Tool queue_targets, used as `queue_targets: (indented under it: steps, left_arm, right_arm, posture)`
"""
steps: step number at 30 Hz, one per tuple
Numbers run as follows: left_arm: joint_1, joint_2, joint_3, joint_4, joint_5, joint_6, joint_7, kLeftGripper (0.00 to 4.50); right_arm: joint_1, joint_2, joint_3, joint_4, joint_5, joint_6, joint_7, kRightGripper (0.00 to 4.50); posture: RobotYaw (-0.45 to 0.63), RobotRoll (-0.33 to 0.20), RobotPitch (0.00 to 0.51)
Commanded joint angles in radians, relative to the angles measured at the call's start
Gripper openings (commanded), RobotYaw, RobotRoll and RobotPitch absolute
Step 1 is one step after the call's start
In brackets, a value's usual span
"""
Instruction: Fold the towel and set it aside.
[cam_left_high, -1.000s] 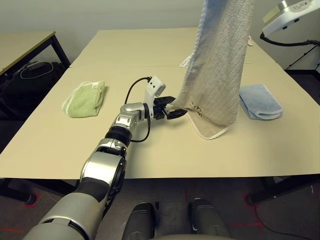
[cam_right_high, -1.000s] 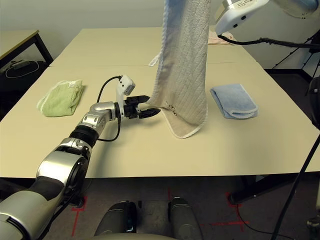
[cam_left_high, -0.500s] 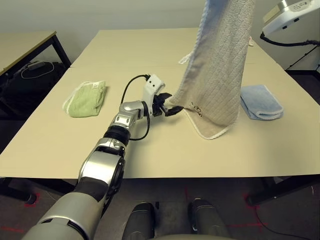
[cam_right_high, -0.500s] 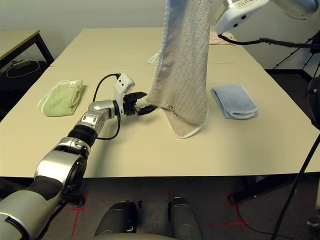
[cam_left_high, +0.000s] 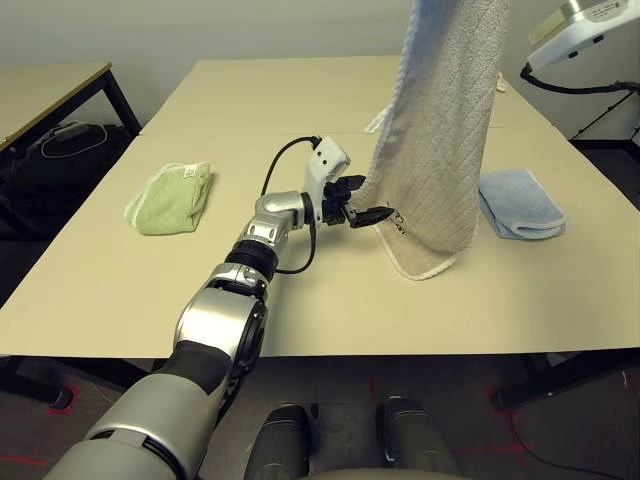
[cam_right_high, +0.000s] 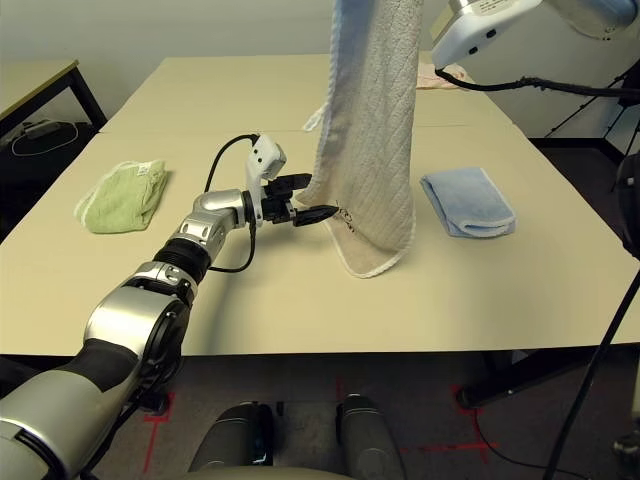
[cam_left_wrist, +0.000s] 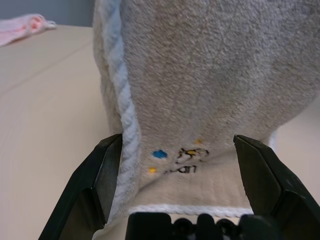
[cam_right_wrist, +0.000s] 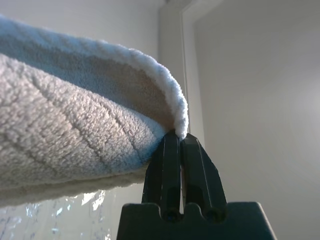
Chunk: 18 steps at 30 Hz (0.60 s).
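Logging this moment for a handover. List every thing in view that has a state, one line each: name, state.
towel: hanging lengthwise, top pinched, bottom edge at the table.
right gripper: shut on the towel's top.
left gripper: open, fingers either side of the towel's lower corner, not closed on it.
green towel: folded, lying on the table.
blue towel: folded, lying on the table.

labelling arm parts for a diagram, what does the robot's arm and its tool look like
The left arm has silver, rounded segments with black ribbed joints. A white camera block sits on the wrist, and a black cable loops from it along the forearm. The left tool has two black fingers, thick and tapering.
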Motion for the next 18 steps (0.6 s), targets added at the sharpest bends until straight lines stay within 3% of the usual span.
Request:
queue_targets:
  steps: [1,6,12,18]
  left_arm:
    - [0.016,0.019,-0.017,0.0,0.013,0.048,-0.05,4.5]
    - [0.048,0.043,-0.049,-0.023,0.037,0.087,-0.092,4.5]
    - [0.069,0.041,-0.061,-0.006,0.073,0.025,0.02,4.5]
    - [0.075,0.042,-0.067,-0.002,0.077,0.02,0.023,4.5]
  right_arm:
    - [-0.008,-0.012,-0.024,0.007,0.03,0.02,0.024,0.06]
    - [-0.01,-0.014,-0.04,0.012,0.057,0.032,0.049,0.06]
    - [-0.026,-0.017,-0.048,0.012,0.075,0.036,0.071,0.06]
    - [-0.032,-0.019,-0.046,0.013,0.084,0.04,0.083,0.06]
  posture:
    - [-0.03,0.0,0.008]
    - [-0.02,0.0,0.009]
    - [-0.01,0.0,0.011]
    - [-0.01,0.0,0.011]
